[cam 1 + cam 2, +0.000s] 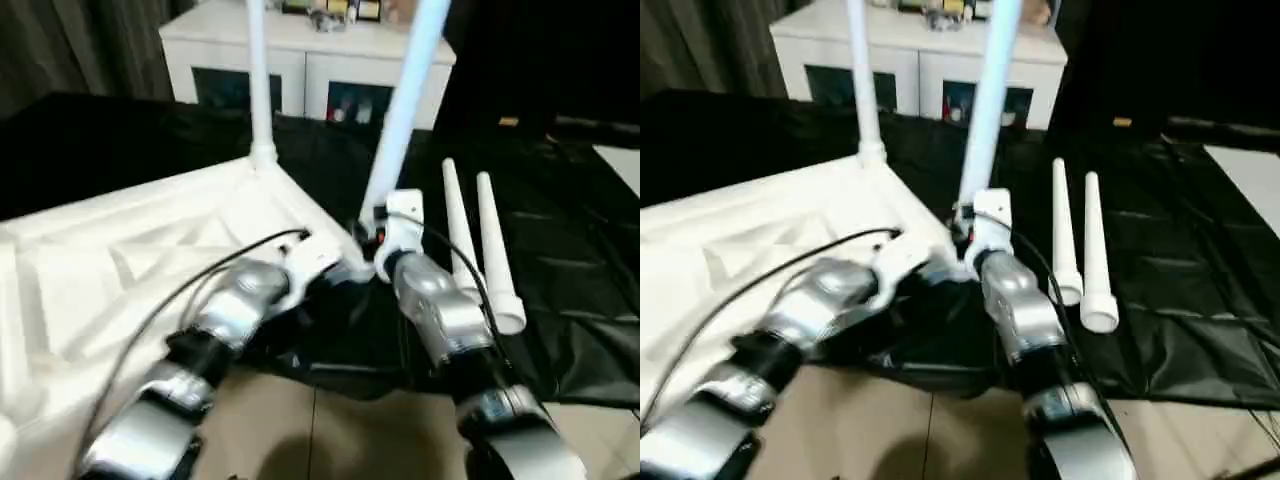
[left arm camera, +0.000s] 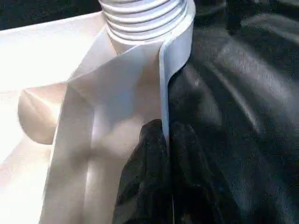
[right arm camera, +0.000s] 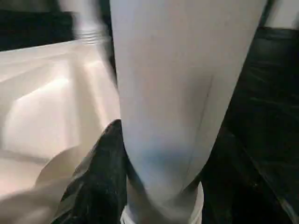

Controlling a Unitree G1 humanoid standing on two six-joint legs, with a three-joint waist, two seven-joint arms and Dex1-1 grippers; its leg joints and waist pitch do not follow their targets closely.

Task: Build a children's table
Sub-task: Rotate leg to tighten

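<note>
White ribbed plastic tabletop (image 1: 120, 260) inverted. Right end effector (image 1: 372, 232) grips white tapered tube leg (image 1: 405, 100) at near corner socket; left end effector (image 2: 161, 158) pinches tabletop rim. 2 spare legs (image 1: 480, 240) right of tabletop.

Both silver forearms reach forward and converge. The left claw (image 2: 161, 177) pinches with one black finger on each side of a thin white edge. The right claw (image 3: 154, 186) is clamped around an upright white tube.
</note>
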